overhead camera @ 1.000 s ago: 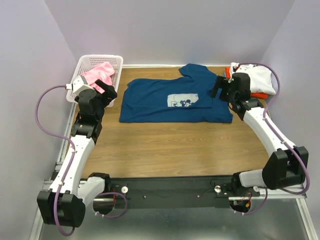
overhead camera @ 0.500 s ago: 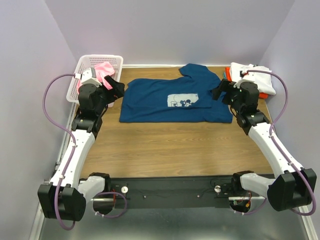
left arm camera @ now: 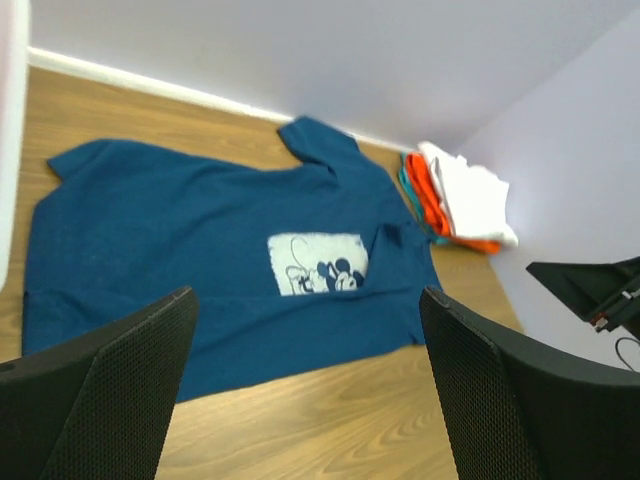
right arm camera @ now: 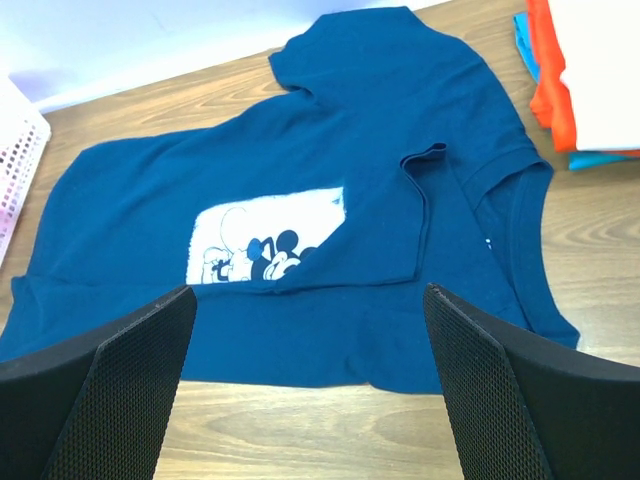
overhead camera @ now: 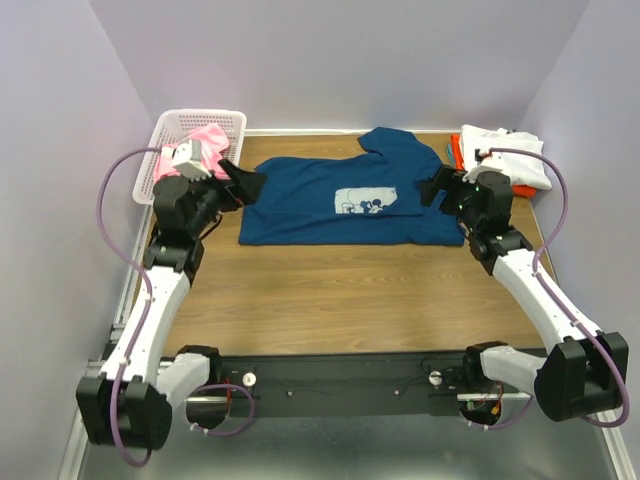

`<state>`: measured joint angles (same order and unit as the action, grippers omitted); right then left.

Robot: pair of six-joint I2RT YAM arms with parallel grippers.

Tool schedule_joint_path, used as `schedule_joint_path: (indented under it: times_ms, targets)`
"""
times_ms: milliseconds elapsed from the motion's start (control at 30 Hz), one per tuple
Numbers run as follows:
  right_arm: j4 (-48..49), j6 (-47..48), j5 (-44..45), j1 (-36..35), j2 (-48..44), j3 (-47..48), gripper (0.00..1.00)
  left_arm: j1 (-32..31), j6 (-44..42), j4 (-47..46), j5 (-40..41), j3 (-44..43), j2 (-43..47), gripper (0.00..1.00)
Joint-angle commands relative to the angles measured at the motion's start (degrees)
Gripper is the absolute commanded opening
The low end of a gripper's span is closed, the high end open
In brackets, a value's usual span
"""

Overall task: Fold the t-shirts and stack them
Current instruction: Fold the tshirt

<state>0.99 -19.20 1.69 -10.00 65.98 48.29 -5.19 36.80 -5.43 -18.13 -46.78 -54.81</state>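
From above, the navy tee [overhead camera: 350, 200] lies spread on the table [overhead camera: 330, 290], toward the far side and about in the middle, with the print [overhead camera: 365, 202] facing up and one sleeve pointing to the far wall. My left pincer [overhead camera: 252, 183] is at the left edge of this tee, just beside the basket [overhead camera: 236, 118], which stands in the far left corner and has the pink tee [overhead camera: 205, 140] inside. My right pincer [overhead camera: 432, 188] is at the right edge of the navy tee. From this view I cannot tell if either pincer touches the cloth. In the far right corner there is a folded pile with the white tee [overhead camera: 510, 155] on top and the orange tee [overhead camera: 458, 150] under it. In the left wrist view, my left fingers [left arm camera: 100, 400] stand wide apart and hold nothing; the navy tee is seen past them, with the pile further to the right. In the right wrist view, my right pincer is also wide and holds nothing. The navy tee is below and ahead of it, and one flap on its right side is folded in over the body and covers a corner of the print. In the pile, the teal tee [right arm camera: 600, 160] lies lowest, under the orange one.
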Motion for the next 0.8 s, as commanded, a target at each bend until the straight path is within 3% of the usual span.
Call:
schedule_joint_path:
  times_ms: [0, 67, 267, 433, 500, 767]
  targets:
    - [2.9, -0.4, -1.3, 0.2, -0.3, -2.0, 1.00, 0.4, -2.8, 14.9, -1.5, -11.1, -8.5, 0.98]
    - [3.7, -0.3, -3.9, 0.2, -0.8, -2.4, 1.00, 0.4, -0.5, 19.8, 6.5, -12.5, -11.5, 0.98]
    - [5.0, -0.2, -4.6, 0.2, -1.6, -3.9, 1.00, 0.4, 9.3, 12.2, 22.7, -2.2, -5.9, 0.99]
    - [5.9, -1.7, -4.9, 0.2, -1.6, -5.9, 1.00, -0.3, 2.8, 2.7, 21.8, 7.8, -0.1, 0.98]
    - [6.9, -2.4, -5.1, 0.2, -1.3, -7.3, 1.00, -0.3, 1.3, 3.7, 21.7, 8.6, -0.7, 0.98]
    - [11.0, -4.5, -5.5, 0.2, 3.1, -10.8, 1.00, -0.4, 0.7, 0.3, 19.2, 10.7, -11.7, 0.98]
